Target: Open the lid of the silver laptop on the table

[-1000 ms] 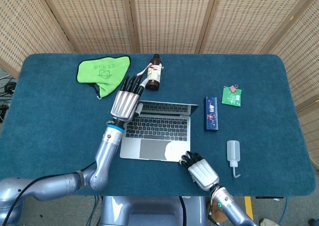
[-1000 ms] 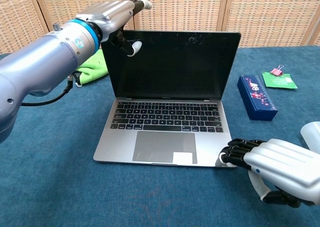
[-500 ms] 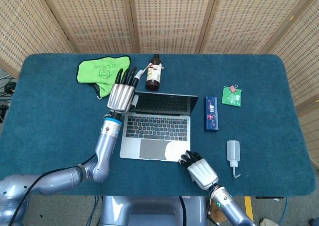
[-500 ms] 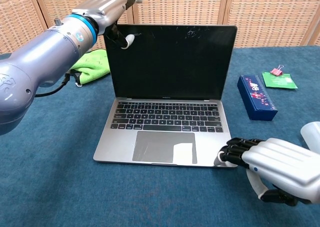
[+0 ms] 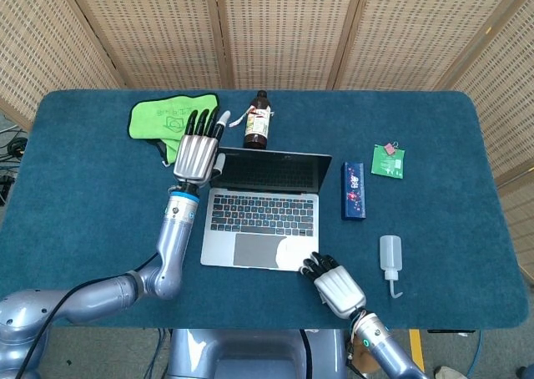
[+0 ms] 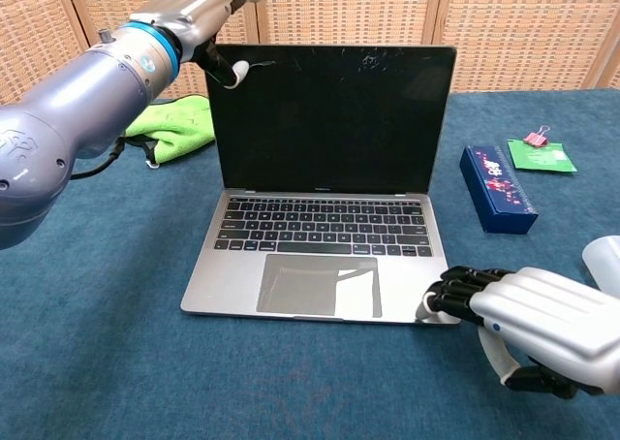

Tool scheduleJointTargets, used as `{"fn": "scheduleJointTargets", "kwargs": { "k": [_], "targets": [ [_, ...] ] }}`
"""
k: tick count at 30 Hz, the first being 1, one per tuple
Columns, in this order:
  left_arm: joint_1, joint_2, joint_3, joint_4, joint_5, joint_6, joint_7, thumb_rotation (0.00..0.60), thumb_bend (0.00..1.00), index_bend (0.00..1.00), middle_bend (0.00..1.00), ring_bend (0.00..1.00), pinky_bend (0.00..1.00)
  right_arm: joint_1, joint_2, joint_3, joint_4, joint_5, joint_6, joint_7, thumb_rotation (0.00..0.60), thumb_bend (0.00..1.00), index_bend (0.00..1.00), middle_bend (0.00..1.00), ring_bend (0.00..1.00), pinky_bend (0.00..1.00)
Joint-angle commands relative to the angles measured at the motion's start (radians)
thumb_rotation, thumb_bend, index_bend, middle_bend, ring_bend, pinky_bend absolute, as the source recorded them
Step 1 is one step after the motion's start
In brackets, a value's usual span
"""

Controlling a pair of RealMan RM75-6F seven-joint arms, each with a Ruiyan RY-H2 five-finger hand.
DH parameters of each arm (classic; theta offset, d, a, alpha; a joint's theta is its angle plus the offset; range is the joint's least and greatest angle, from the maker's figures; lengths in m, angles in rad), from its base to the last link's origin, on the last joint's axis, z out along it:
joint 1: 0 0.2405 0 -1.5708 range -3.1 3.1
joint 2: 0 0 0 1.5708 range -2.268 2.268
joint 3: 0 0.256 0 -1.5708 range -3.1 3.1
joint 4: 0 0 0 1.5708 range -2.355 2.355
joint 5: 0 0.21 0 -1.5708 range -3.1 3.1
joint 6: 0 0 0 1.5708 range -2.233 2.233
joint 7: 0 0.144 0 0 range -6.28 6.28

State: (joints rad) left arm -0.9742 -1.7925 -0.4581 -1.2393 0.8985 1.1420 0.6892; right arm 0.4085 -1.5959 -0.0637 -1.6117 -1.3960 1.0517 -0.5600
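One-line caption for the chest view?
Left hand holds the open silver laptop's lid corner; right hand steadies its base.

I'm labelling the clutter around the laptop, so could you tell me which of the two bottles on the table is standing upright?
The dark brown bottle behind the laptop stands upright, cap up. The small translucent squeeze bottle to the laptop's right lies on its side.

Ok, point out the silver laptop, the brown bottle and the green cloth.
silver laptop (image 6: 308, 286): chest view, on the trackpad.
brown bottle (image 5: 257, 127): head view, on its label.
green cloth (image 5: 160, 120): head view, on its bare middle.
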Motion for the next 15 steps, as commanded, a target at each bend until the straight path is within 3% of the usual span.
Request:
{"fn": "scheduleJointTargets", "kwargs": {
  "k": [1,8,11,15],
  "targets": [
    [0.003,0.010,0.006,-0.010,0.003,0.004,-0.005,0.600,0.49,0.00,0.00,0.00,0.00,0.000,-0.001,0.000,-0.001,0.000,0.001,-0.001,0.600,1.00,0.17,0.20,0.07,0.16],
    [0.028,0.067,0.025,-0.094,0.034,0.020,-0.032,0.600,0.49,0.00,0.00,0.00,0.00,-0.001,-0.003,0.000,-0.009,0.000,0.007,-0.013,0.600,1.00,0.17,0.20,0.07,0.16],
    [0.056,0.147,0.065,-0.187,0.096,0.034,-0.024,0.600,0.49,0.00,0.00,0.00,0.00,0.002,-0.001,0.007,-0.011,-0.018,0.021,-0.007,0.600,1.00,0.17,0.21,0.07,0.16],
    [0.136,0.299,0.069,-0.381,0.139,0.097,-0.055,0.600,0.49,0.00,0.00,0.00,0.00,0.006,0.025,0.030,0.037,-0.130,0.108,0.117,0.600,1.00,0.18,0.22,0.08,0.16]
  ]
}}
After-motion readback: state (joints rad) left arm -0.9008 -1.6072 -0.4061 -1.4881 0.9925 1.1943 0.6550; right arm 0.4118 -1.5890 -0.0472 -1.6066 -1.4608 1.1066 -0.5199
